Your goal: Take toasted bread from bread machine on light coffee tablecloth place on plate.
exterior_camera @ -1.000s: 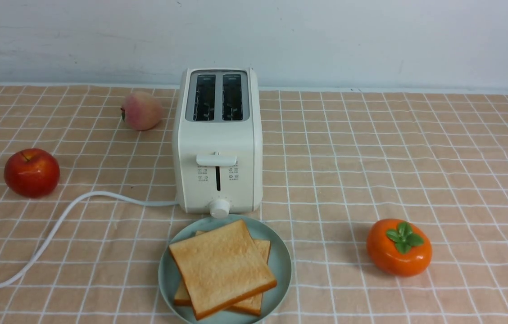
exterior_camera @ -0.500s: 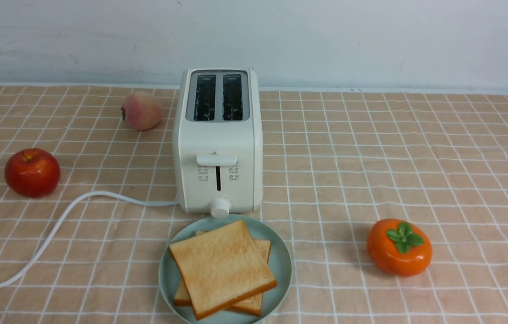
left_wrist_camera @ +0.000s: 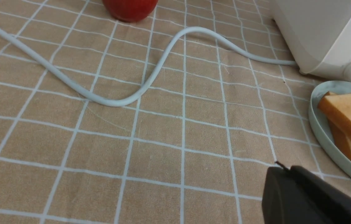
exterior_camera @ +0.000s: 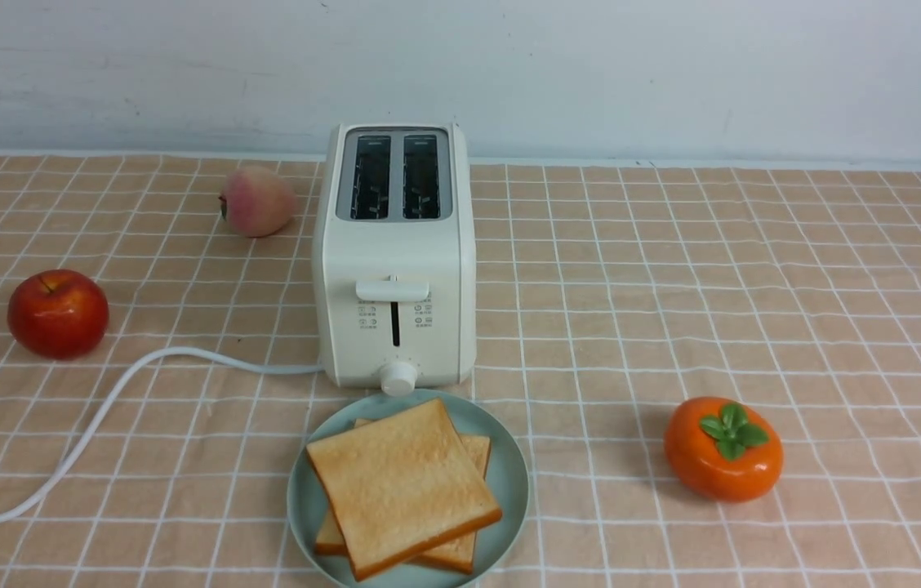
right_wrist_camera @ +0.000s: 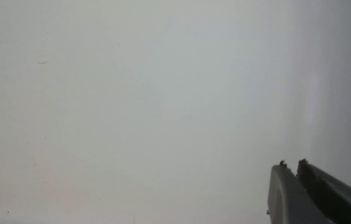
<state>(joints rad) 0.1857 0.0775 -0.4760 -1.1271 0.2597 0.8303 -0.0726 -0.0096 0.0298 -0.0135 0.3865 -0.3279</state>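
Two toast slices [exterior_camera: 402, 487] lie stacked flat on the pale blue-green plate [exterior_camera: 513, 482], just in front of the cream-white toaster [exterior_camera: 395, 269]. Both toaster slots look empty. All stand on the light coffee checked tablecloth [exterior_camera: 632, 310]. Neither gripper shows in the front view. In the left wrist view my left gripper [left_wrist_camera: 283, 169] is shut and empty, low over the cloth, beside the plate's rim [left_wrist_camera: 321, 133] and the toast [left_wrist_camera: 349, 115]; the toaster corner [left_wrist_camera: 318, 37] is beyond. In the right wrist view my right gripper [right_wrist_camera: 290, 165] is shut and empty, facing a plain grey-white surface.
A red apple [exterior_camera: 58, 314] sits at the left, a peach [exterior_camera: 256, 201] behind it beside the toaster, an orange persimmon [exterior_camera: 723, 448] at the right front. The white cord [exterior_camera: 101, 416] snakes from the toaster to the left front edge. A white wall backs the table.
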